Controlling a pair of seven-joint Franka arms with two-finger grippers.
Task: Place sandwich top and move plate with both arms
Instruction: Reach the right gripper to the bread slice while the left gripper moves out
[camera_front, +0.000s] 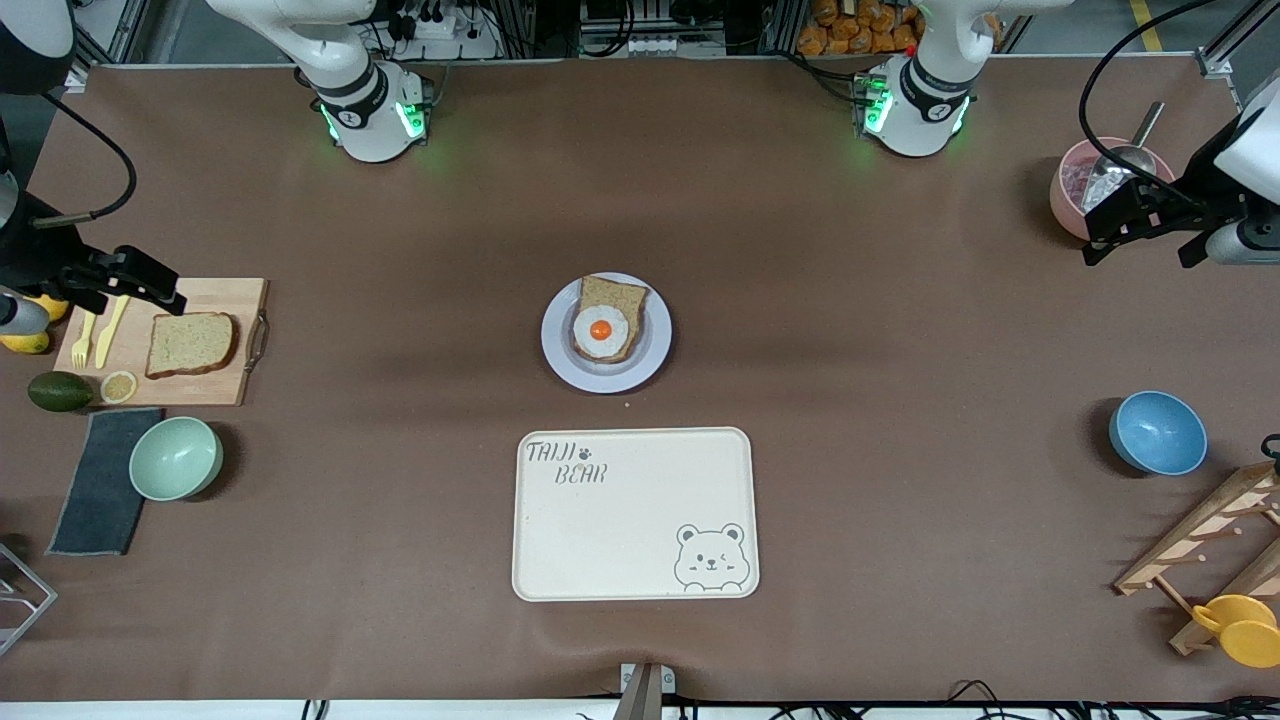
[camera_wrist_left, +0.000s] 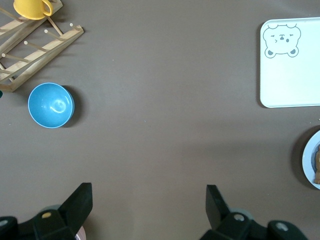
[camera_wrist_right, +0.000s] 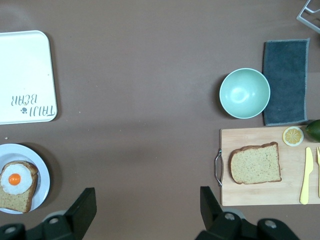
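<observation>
A: In the front view, where is the bread slice (camera_front: 191, 344)?
B: On the cutting board (camera_front: 215, 385) at the right arm's end of the desk (camera_front: 850, 400), beside the right gripper (camera_front: 150, 285), which is released. The plate (camera_front: 610, 378) lies mid-desk with bare surface around.

A: And the left wrist view?
B: The left gripper (camera_wrist_left: 149, 200) is released over bare desk; the plate's rim (camera_wrist_left: 306, 160) is well apart.

A: The right wrist view?
B: The slice (camera_wrist_right: 255, 164) lies flat, near the board's handle edge.
</observation>
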